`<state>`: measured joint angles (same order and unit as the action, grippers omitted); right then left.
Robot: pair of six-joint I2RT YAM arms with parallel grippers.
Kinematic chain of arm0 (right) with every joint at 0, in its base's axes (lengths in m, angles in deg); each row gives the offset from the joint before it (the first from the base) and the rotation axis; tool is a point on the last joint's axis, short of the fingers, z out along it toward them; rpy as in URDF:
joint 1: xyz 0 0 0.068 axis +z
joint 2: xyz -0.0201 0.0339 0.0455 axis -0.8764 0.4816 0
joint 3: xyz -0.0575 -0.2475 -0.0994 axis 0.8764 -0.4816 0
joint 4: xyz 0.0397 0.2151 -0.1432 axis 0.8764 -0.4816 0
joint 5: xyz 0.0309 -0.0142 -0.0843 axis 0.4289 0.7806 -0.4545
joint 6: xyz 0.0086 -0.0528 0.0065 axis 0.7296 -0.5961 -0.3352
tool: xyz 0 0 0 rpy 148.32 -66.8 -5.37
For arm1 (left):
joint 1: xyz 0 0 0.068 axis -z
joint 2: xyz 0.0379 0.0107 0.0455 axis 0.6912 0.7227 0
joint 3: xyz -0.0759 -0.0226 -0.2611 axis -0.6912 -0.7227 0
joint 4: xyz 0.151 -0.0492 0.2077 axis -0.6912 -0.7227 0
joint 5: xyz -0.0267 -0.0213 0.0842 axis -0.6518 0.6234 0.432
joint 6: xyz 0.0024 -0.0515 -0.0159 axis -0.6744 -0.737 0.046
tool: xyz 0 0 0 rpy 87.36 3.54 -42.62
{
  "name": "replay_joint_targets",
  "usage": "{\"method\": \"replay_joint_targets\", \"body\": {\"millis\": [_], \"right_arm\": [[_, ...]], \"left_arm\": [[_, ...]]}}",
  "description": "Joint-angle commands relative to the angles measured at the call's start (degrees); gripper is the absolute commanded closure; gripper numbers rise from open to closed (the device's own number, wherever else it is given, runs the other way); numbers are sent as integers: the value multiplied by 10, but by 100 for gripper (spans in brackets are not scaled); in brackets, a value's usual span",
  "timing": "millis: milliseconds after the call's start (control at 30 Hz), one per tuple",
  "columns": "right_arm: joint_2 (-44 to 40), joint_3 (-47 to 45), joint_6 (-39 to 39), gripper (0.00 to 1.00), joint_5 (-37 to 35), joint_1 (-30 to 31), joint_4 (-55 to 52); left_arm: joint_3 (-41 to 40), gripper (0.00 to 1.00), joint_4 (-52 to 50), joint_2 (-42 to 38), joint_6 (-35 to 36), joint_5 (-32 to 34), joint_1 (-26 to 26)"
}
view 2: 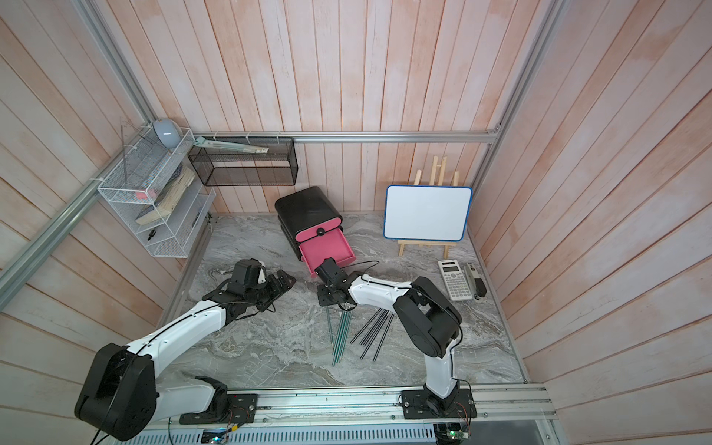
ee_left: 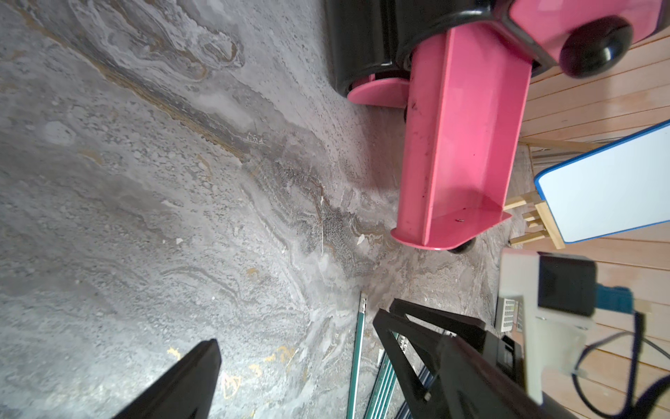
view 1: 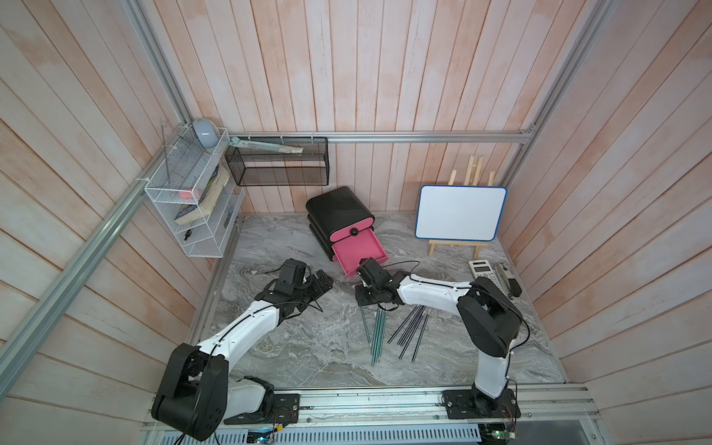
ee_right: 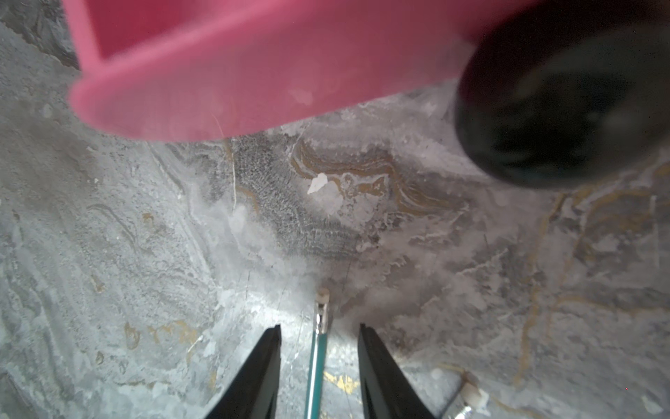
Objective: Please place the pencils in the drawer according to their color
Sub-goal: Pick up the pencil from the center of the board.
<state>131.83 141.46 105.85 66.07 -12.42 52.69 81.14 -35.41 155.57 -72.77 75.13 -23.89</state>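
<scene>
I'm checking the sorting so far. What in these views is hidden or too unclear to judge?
Inside the top drawer: it is shut, every view.
Far ends of the teal pencils: under the right gripper, both top views.
Open drawer's knob: blurred, too close, right wrist view.
Count of the black pencils: thin and overlapping, top views.

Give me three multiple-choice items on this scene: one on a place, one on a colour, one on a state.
1. Where is the right gripper?
A. in the mesh basket
B. over the teal-green pencils' drawer-side ends, before the open drawer
C. over the calculator

2. The straddled pencil's colour?
A. yellow
B. black
C. teal-green

3. The right gripper's jaws?
A. open, clear of the pencil
B. clamped on the pencil
C. shut on a knob

Answers: B, a top view shows it there; C, the right wrist view shows a teal-green shaft; A, tabletop shows on both sides of that shaft.
</scene>
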Motion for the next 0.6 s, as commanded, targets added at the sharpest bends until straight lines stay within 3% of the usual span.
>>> {"method": "replay_joint_targets", "body": {"millis": [0, 567], "right_arm": [[19, 22, -19, 60, -20, 5, -25], [71, 61, -38, 67, -25, 10, -51]], "left_arm": [[-10, 1, 14, -4, -4, -1, 2], [-13, 0, 24, -4, -3, -4, 2]]}}
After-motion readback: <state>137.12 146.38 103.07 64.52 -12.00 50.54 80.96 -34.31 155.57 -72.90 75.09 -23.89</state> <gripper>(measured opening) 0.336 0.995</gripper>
